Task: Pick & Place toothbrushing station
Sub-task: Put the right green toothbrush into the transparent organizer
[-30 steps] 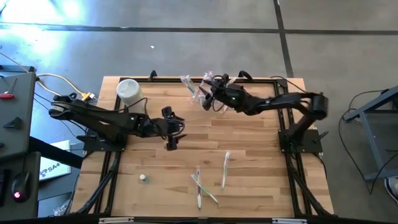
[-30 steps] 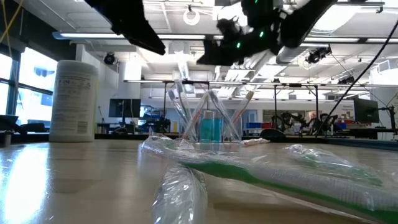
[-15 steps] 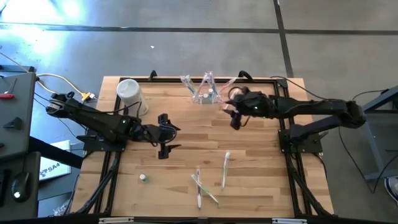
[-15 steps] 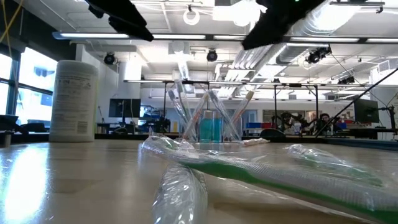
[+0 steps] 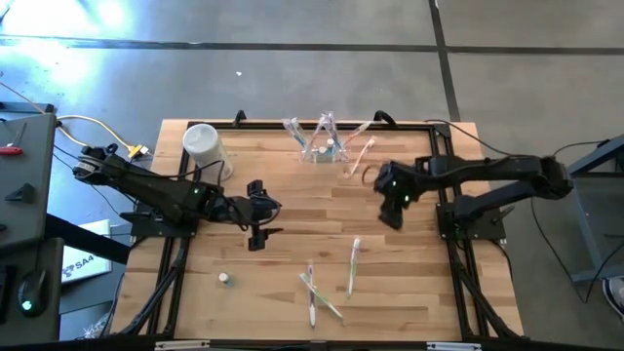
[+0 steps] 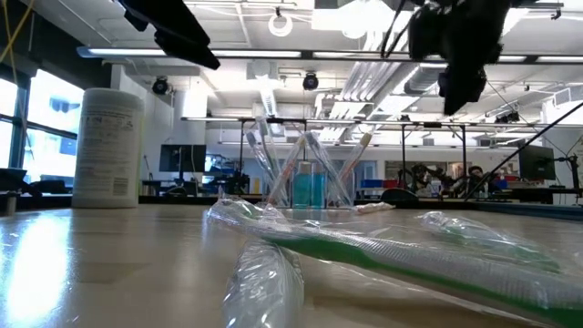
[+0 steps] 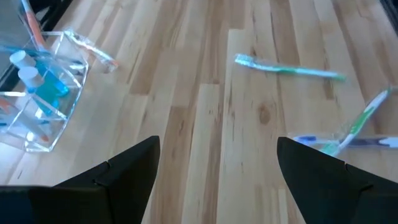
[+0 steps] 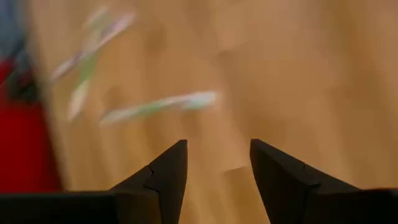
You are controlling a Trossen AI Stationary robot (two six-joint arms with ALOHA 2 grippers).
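**Clear holder stands at the table's far edge, both grippers empty above the wood**

The toothbrushing station [image 5: 325, 146] sits in the upper middle of the high view, at the far edge of the wooden table [image 5: 292, 244]. It is a small see-through holder with several thin brushes leaning out of it in a fan and something blue inside. In the low view it stands upright in the centre of the frame [image 6: 308, 178], and in the left wrist view it shows in the upper left corner [image 7: 43, 99]. Nothing grips it.

The right gripper [image 5: 390, 207] hangs over the table to the right of centre in the high view, below and to the right of the holder and apart from it. Its fingers [image 8: 161, 177] stand parted with bare wood showing between them; it holds nothing.

The left gripper [image 5: 257, 229] is left of centre in the high view, well apart from the holder. Its fingers [image 7: 124, 168] are spread wide over bare boards and carry nothing.

A white canister [image 5: 202, 144] stands in the upper left part of the table, left of the holder. Loose toothbrushes [image 5: 331, 283] lie in the lower middle of the high view, near the table's front edge; one wrapped green brush [image 6: 383, 255] lies close across the low view's foreground. A small white object [image 5: 224, 279] rests on the lower left of the table.
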